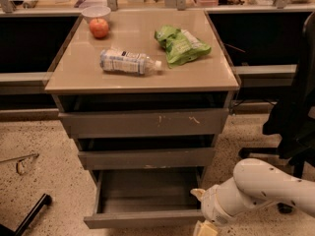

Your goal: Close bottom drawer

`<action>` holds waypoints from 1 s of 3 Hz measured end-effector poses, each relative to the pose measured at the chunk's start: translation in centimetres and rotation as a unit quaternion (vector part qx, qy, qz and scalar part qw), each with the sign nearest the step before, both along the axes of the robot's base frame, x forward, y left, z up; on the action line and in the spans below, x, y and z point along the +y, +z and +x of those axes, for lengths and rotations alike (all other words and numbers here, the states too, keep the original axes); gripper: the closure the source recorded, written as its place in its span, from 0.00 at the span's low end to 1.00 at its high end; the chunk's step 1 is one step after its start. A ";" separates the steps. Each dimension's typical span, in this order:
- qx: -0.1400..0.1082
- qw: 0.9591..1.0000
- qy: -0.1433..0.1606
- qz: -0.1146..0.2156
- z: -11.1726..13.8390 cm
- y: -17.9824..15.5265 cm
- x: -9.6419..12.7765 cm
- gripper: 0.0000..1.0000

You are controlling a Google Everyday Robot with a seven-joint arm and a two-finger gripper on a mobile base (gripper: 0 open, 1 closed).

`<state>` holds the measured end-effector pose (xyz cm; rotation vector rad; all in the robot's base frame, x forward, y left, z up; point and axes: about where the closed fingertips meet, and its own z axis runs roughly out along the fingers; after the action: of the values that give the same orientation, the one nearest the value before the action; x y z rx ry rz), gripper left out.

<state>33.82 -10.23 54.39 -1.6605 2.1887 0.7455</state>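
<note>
The bottom drawer (142, 219) is the lowest of the cabinet's three grey drawers. It stands pulled far out, and its plain flat front and empty grey box interior (147, 191) show. My gripper (202, 219) is at the end of the white arm (266, 188), low at the drawer's right front corner, beside the front panel. The middle drawer (146, 157) and the top drawer (143, 123), which has white scratch marks, each stand a little way out.
On the cabinet top (74, 73) lie a plastic bottle (129, 62), a green bag (181, 45), an apple (99, 28) and a white bowl (96, 12). A black office chair (295, 112) stands at the right. A black bar (30, 215) and glasses (22, 163) lie on the floor at the left.
</note>
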 end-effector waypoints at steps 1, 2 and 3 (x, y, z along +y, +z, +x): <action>0.008 0.999 -0.029 0.036 -0.2 -4.0 1.1 0.00; 0.004 0.995 -0.064 0.082 0.9 -9.2 2.8 0.00; 0.011 0.989 -0.073 0.131 1.3 -12.6 4.3 0.00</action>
<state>35.07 -5.98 41.76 -1.3538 2.0949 0.9667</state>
